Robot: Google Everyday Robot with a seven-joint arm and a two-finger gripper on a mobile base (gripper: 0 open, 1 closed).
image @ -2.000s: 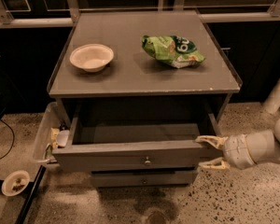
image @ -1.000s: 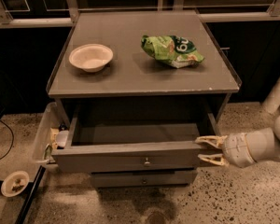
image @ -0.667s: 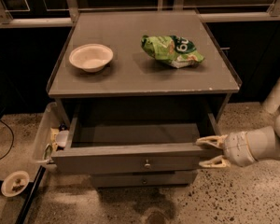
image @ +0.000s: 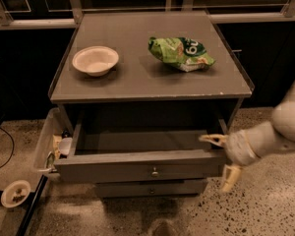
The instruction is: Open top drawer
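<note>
The top drawer (image: 113,171) is pulled out from under the grey cabinet top, and its inside looks bare. Its flat grey front has a small round metal knob (image: 155,171) at the centre. My gripper (image: 221,159) is at the right end of the drawer front, open. One pale fingertip (image: 213,139) sits by the drawer's upper right corner, the other (image: 229,177) hangs lower, off the panel's right edge. It holds nothing. A shorter lower drawer (image: 150,188) shows beneath, shut.
On the cabinet top (image: 137,85) stand a white bowl (image: 95,60) and a green chip bag (image: 180,52). A pale bin (image: 45,144) with small items leans against the cabinet's left side. A small round object (image: 14,193) and a dark pole lie on the speckled floor at left.
The drawer stays pulled out and my gripper stays at its right front corner, but the fingers have opened wide.
</note>
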